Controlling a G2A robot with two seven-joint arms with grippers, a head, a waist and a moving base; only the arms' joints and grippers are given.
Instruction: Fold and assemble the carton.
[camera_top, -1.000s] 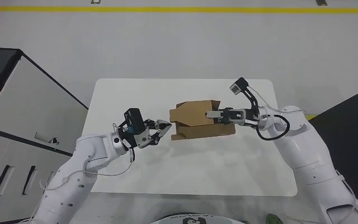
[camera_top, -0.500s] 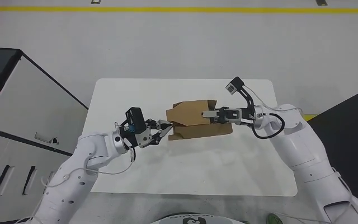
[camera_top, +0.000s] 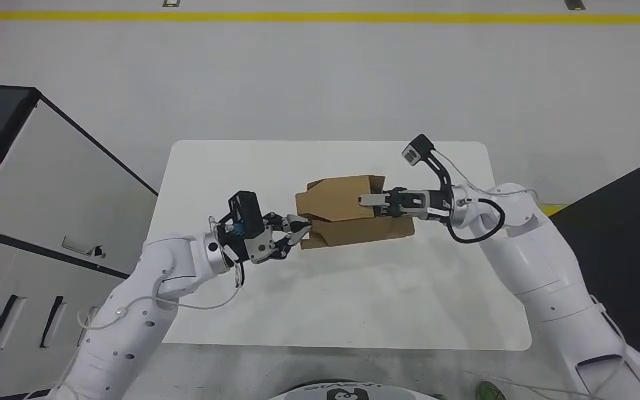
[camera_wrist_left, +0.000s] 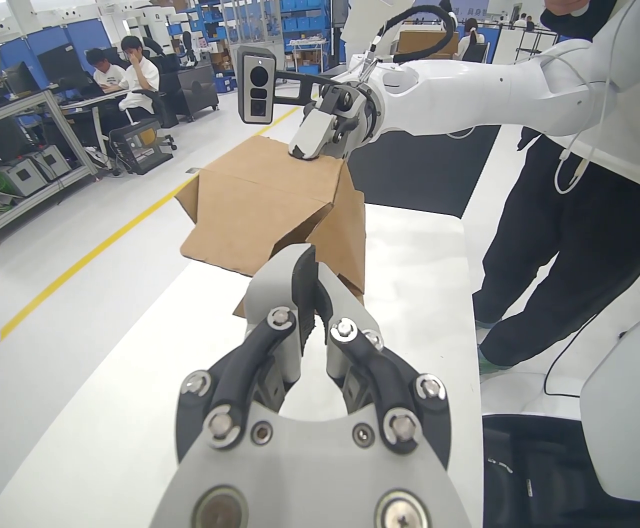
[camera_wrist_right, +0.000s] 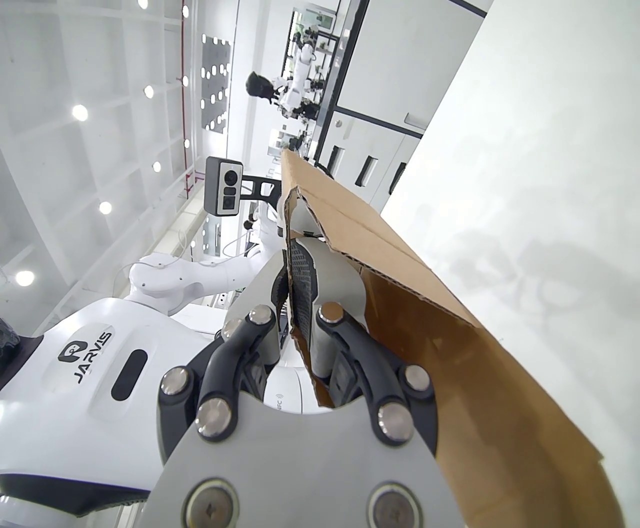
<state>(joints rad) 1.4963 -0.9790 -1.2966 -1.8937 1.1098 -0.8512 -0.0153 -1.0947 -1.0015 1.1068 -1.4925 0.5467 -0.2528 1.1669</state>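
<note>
A brown cardboard carton (camera_top: 345, 205), partly folded with loose flaps, is held up above mid-table. My right gripper (camera_top: 368, 200) is shut on its upper wall edge; in the right wrist view the cardboard (camera_wrist_right: 450, 350) runs between the fingers of that gripper (camera_wrist_right: 290, 250). My left gripper (camera_top: 300, 228) is at the carton's left end, well above the table. In the left wrist view its fingers (camera_wrist_left: 295, 280) are shut, tips against the lower flap of the carton (camera_wrist_left: 265, 215), nothing seen between them. The right gripper (camera_wrist_left: 305, 150) pinches the top edge there.
The white table (camera_top: 400, 300) has bare surface in front of and behind the carton. A grey cabinet (camera_top: 40, 180) stands off the table's left side. A yellow floor line (camera_top: 320, 16) runs beyond the far edge.
My left gripper has barely moved at the carton's end, and its fingers were already shut. The right gripper and the carton have shifted a little to the left.
</note>
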